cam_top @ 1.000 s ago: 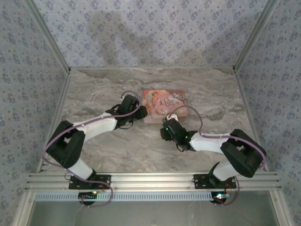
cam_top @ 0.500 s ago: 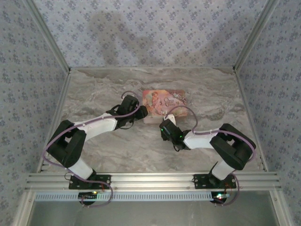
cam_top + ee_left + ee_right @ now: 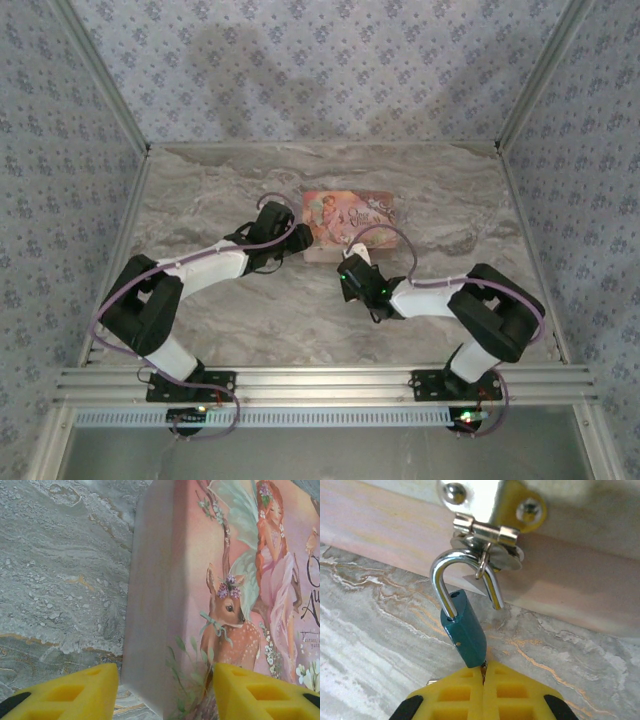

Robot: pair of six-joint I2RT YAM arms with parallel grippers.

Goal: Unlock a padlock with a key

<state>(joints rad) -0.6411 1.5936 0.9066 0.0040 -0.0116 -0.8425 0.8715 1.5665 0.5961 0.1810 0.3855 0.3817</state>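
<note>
Padlock (image 3: 468,632) shackle free (hasp-hung)

Top external: you look down from high behind both arm bases across the table (image 3: 200,330). Wrist views: close, low, forward-facing; you meet the same storybook (image 3: 240,580) from its left and near edges

You are looking at a padlock (image 3: 462,630) with a smooth, teal-painted body and a polished, mirror-bright metal shackle. The hasp (image 3: 487,530) above it is showing shiny plated metal with round screw heads. The right gripper (image 3: 483,677) pads are appearing as matt yellow moulded plastic or rubber with recessed cells, as are those of the left gripper (image 3: 162,687). The book (image 3: 240,590) is presenting a printed pink cover with a soft sheen. The table (image 3: 60,580) is reading as smooth, veined grey marble-look.
</note>
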